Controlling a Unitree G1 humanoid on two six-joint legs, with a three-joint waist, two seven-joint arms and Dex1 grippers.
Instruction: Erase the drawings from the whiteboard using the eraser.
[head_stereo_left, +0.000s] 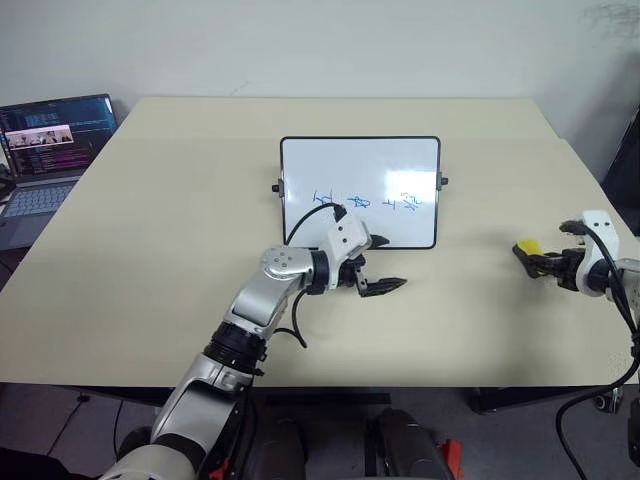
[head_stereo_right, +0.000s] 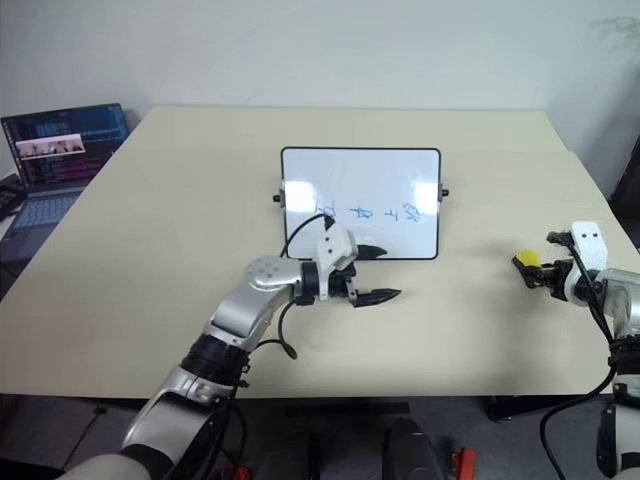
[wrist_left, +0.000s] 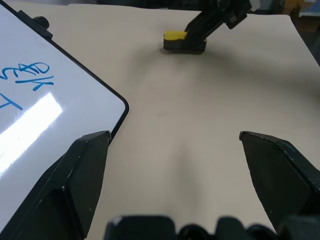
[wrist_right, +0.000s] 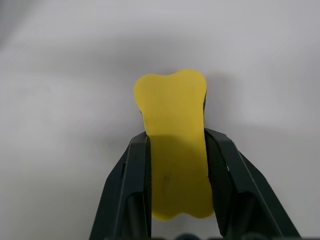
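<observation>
Here the right hand (wrist_right: 176, 150) pinches the yellow eraser (wrist_right: 175, 145) between its 2 black fingers, the block resting on the beige counter (head_stereo_left: 150, 260) near its right edge, well apart from the whiteboard (head_stereo_left: 360, 165). The whiteboard stands propped up near the middle of the counter with 3 blue drawings (head_stereo_left: 357, 201) in a row across its lower half, and the left hand (head_stereo_left: 378, 265) hovers just in front of the board's near edge, its fingers spread wide and holding nothing. A laptop (head_stereo_left: 45, 150) with a lit screen sits at the far left.
</observation>
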